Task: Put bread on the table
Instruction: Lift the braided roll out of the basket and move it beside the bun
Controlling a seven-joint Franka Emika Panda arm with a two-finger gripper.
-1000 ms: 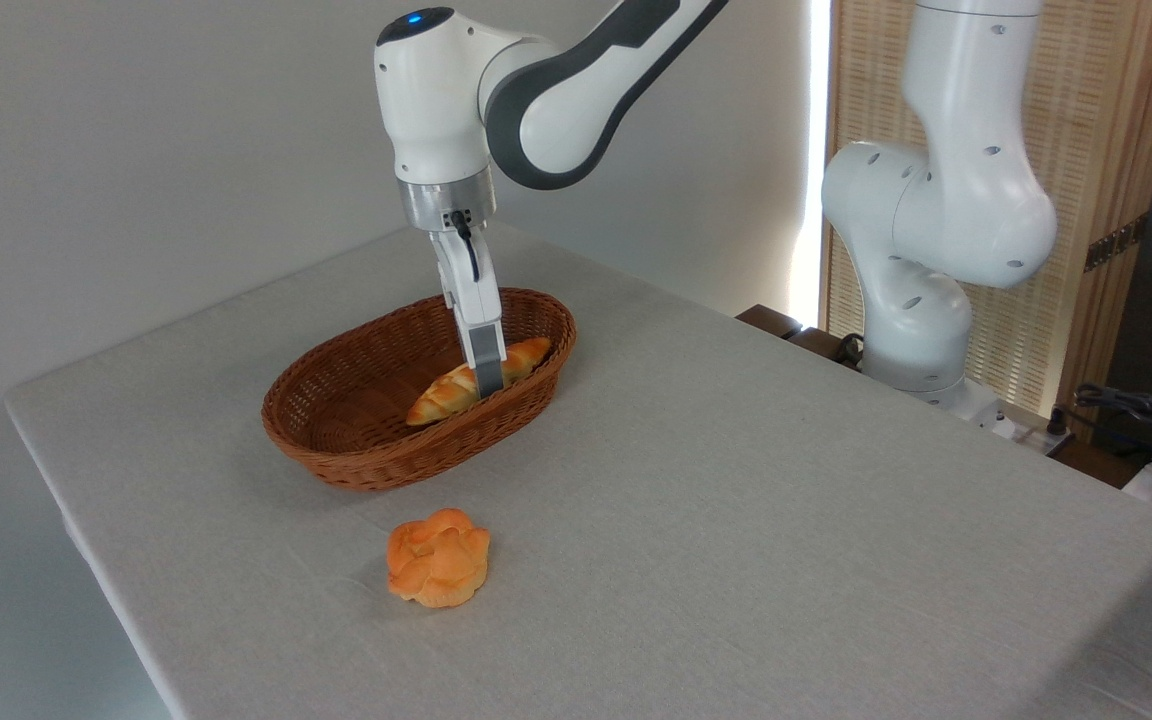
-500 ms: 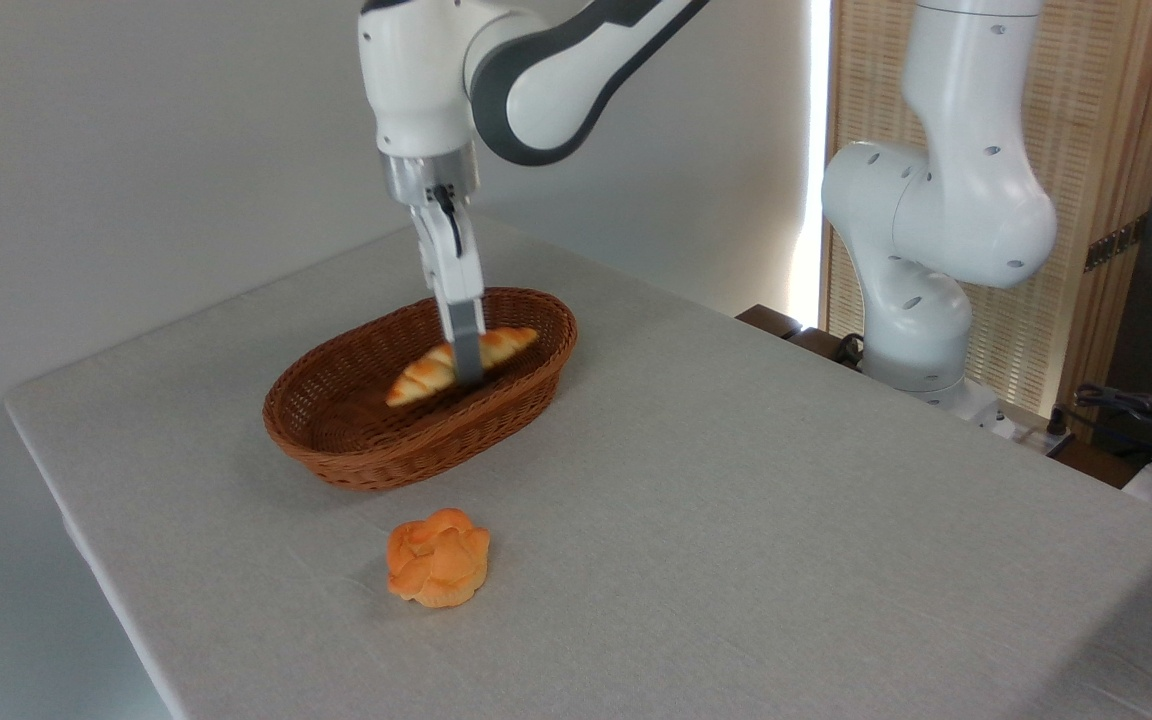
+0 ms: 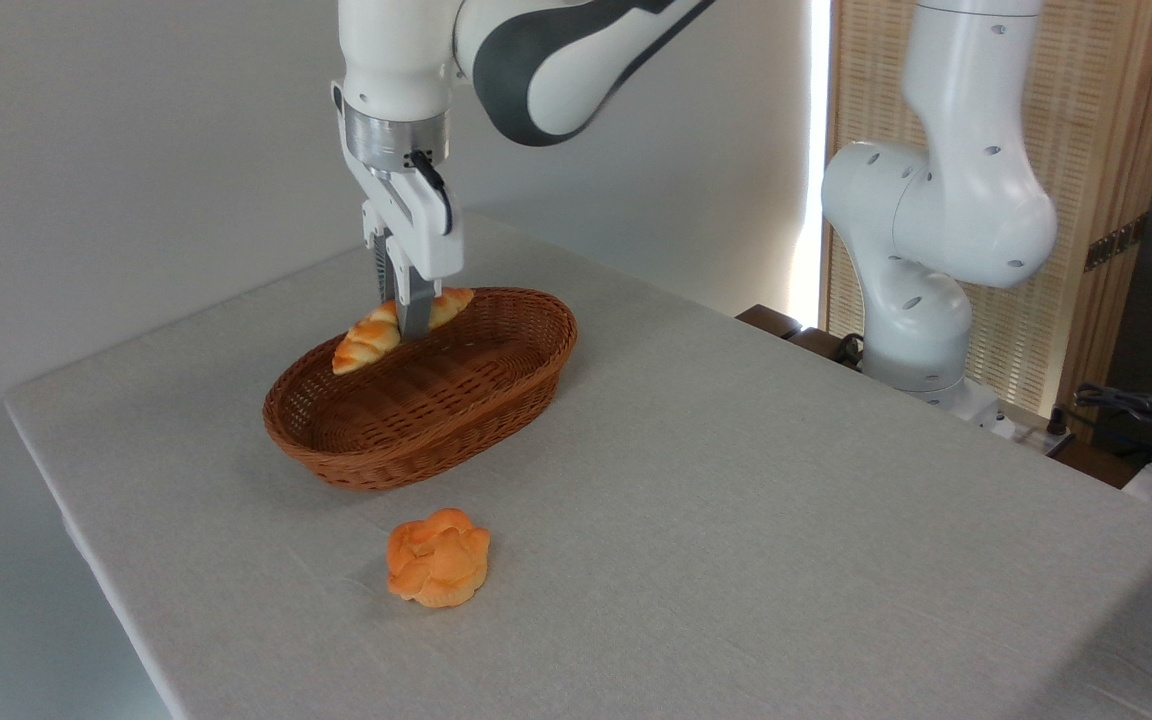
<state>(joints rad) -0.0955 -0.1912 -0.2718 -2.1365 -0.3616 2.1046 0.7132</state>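
Hand (image 3: 404, 325) was clamped across the middle of the bread (image 3: 398, 328), holding it tilted in air above the basket's (image 3: 416, 440) far rim; round bun (image 3: 438, 557) lay on surface (image 3: 736, 500), well below hand.

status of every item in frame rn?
gripper: shut on the bread, pointing down over the basket's far rim
bread: held, tilted, lifted clear of the basket floor
basket: upright on the table, nothing inside
bun: resting on the table in front of the basket
table: cloth-covered
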